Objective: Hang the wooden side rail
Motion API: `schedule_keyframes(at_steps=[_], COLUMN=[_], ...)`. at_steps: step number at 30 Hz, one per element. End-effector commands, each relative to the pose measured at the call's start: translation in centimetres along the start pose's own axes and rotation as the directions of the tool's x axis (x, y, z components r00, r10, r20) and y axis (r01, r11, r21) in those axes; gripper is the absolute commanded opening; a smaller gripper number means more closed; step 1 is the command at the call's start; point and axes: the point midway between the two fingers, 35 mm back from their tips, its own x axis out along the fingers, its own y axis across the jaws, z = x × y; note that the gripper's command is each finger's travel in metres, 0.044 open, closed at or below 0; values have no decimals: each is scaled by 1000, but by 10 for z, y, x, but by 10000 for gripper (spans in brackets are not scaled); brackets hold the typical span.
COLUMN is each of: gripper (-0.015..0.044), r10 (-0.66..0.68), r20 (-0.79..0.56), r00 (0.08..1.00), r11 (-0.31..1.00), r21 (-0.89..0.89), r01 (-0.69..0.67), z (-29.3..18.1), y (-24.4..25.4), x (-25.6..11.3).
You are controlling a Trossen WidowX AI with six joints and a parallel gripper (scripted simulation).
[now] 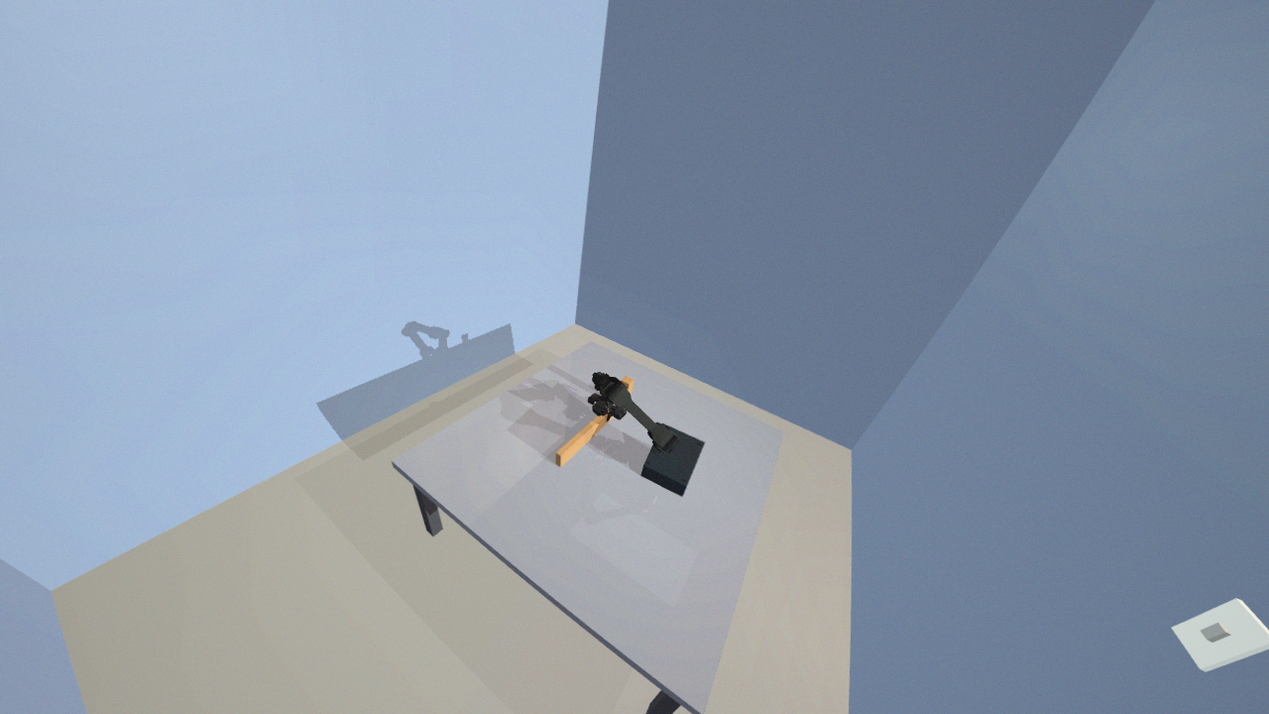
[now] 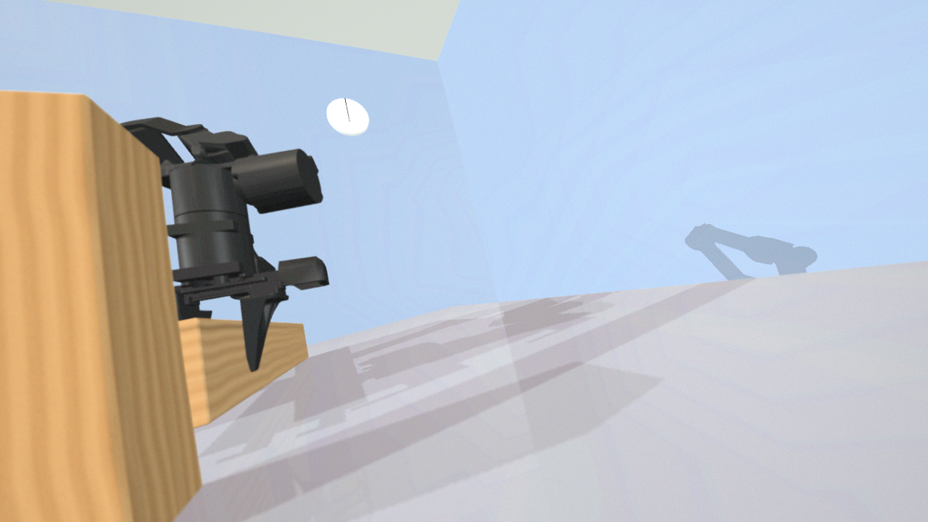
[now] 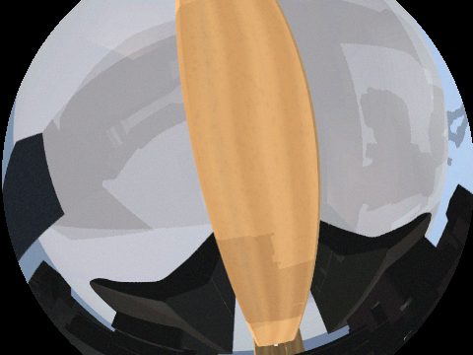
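Note:
The wooden rail (image 1: 581, 441) (image 3: 251, 123) is tilted, its post-side end raised above the table (image 1: 736, 479) (image 2: 713, 389) and its far end low, at the table surface. My gripper (image 1: 607, 416) (image 3: 268, 276) is shut on the rail near its raised end, with one dark finger on each side. The headboard post (image 1: 628, 383) (image 2: 45, 272) (image 3: 279, 349) stands upright just beyond that end. It fills the left of the exterior view. In the wrist view the rail end lies close against the post's outline; contact cannot be told. The hooks, slot and pins cannot be made out.
The dark arm base (image 1: 674, 458) (image 3: 30, 192) stands on the table to one side of the rail. The arm's forearm (image 1: 642, 416) reaches from it over the rail. Arm and post shadows fall across the table.

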Motion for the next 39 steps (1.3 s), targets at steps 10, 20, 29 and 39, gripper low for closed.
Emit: schedule_keyframes(at_steps=[10, 20, 29, 39], gripper=[0, 0, 0, 0], r10=[-9, -9, -9, -9], r20=[-2, -2, -2, -2], r00=[1000, 1000, 1000, 1000], r11=[1000, 1000, 1000, 1000], r21=[-3, -3, -3, -3], r01=[9, 9, 9, 9], z=[-1, -1, -2, -2], y=[-1, -1, -1, -2], x=[-6, -7, -9, -8])
